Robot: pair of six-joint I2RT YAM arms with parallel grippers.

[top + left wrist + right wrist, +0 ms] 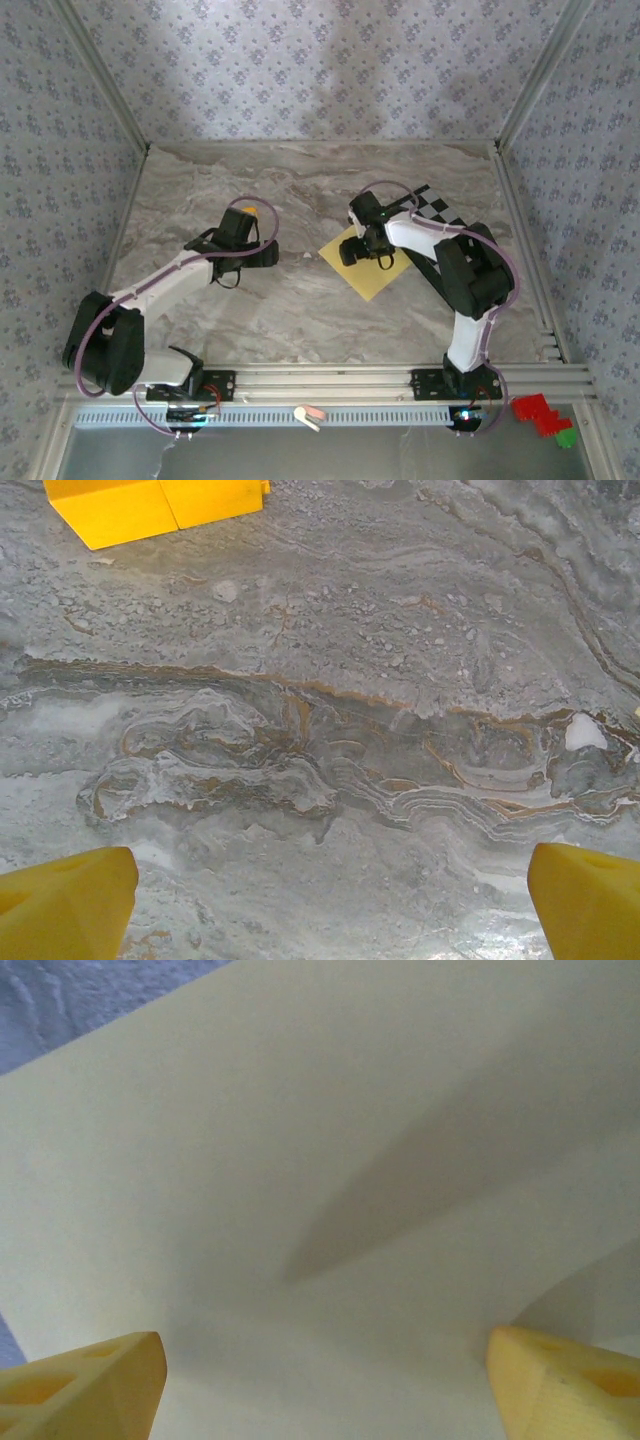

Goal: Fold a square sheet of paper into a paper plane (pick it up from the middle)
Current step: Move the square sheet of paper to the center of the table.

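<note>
2 arms reach over the marble table in the top view. The left gripper sits left of centre, its jaws too dark there to judge, with a small orange block just above its wrist. The right gripper hangs right of centre, directly over the square sheet of paper. That sheet lies on the table as a diamond, 1 corner pointing toward the bottom of the frame. A black-and-white checkered board shows at the upper right, partly behind the right arm.

From the left wrist, the left gripper has its jaws wide. The 2 yellow fingers sit in the lower corners, with bare marble between them and nothing gripped. A yellow-orange shape with a seam is cut by the top edge at upper left; whether it is the block cannot be told.

From the right wrist, the right gripper also has its jaws spread wide, 1 of its fingers in each lower corner. The pale sheet lies close beneath and between them, with a soft shadow running from centre to upper right. The jaws are not pinched on the paper.
</note>
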